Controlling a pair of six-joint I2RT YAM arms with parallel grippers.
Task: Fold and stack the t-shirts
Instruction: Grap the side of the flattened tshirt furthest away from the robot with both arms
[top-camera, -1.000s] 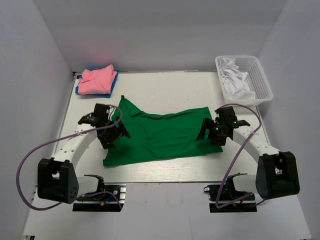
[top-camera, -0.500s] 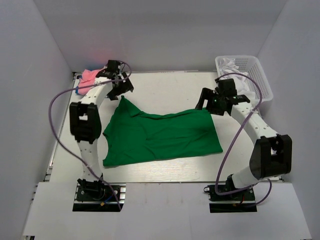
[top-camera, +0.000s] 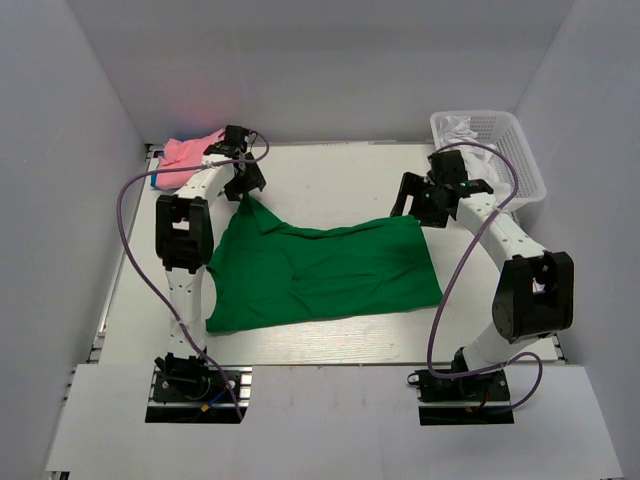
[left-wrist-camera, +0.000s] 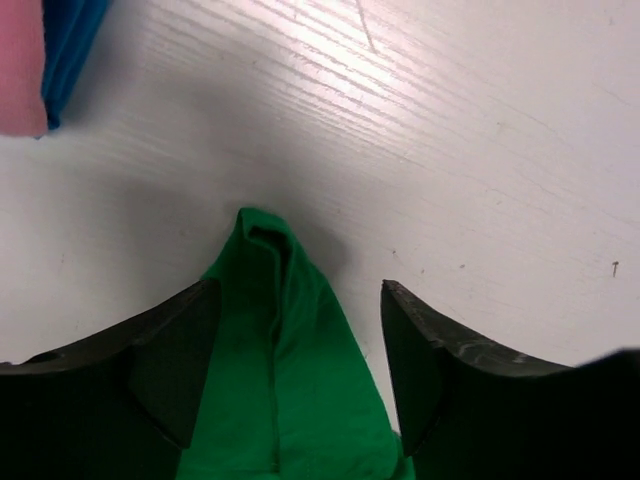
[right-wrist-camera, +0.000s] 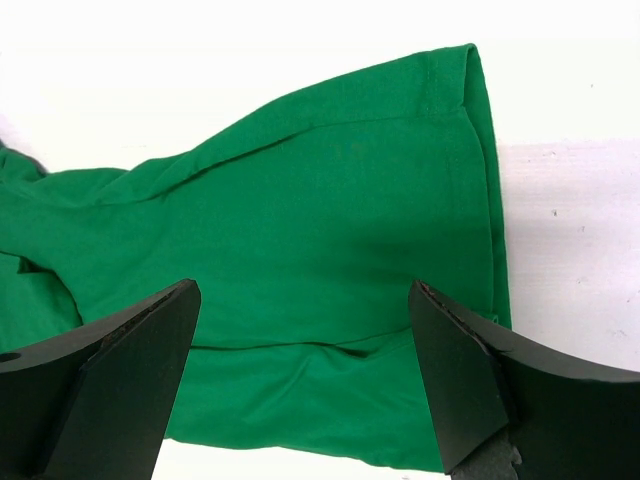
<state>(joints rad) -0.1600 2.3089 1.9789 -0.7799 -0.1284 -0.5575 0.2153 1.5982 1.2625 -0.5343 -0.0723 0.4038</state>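
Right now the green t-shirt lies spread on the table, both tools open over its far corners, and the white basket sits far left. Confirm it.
Wrong on the basket: the white basket sits far right, as the top external view shows. The rest holds: the green t-shirt lies spread on the table, left tool and right tool open over its far corners.

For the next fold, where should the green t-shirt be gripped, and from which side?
The green t-shirt by its far corners: the pointed tip at left and the hemmed corner at right. Probably from straight above, since it lies flat on the table.
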